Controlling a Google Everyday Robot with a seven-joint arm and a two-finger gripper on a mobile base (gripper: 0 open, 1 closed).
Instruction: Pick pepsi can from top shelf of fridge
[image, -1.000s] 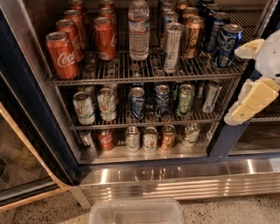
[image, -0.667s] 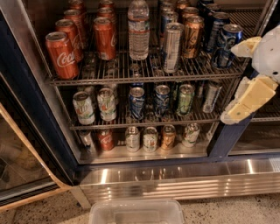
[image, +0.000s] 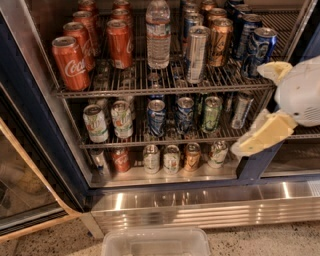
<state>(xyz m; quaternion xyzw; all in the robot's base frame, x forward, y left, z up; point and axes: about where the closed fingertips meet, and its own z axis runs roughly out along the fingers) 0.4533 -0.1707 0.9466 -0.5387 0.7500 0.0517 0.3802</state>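
Observation:
The pepsi can (image: 260, 49), bright blue with white swirls, stands at the right front of the top shelf (image: 165, 91) of the fridge (image: 30, 100). Darker navy cans (image: 244, 30) stand just behind and to its left. My gripper (image: 250, 109) is at the right edge of the view, outside the fridge's front and a little below and to the right of the pepsi can. It is open and empty. Its upper cream finger (image: 274, 70) is near the can's base. Its lower finger (image: 262, 134) hangs in front of the lower rack.
The top shelf also holds red Coke cans (image: 71, 62), a water bottle (image: 158, 32), a tall slim silver can (image: 196, 47) and a gold can (image: 220, 42). Several cans fill the lower rack (image: 160, 137) and the floor. A clear plastic bin (image: 156, 242) lies on the ground. The open door (image: 25, 185) is at the left.
My gripper has moved a little left and down, closer to the fridge's right front. The cans have not moved.

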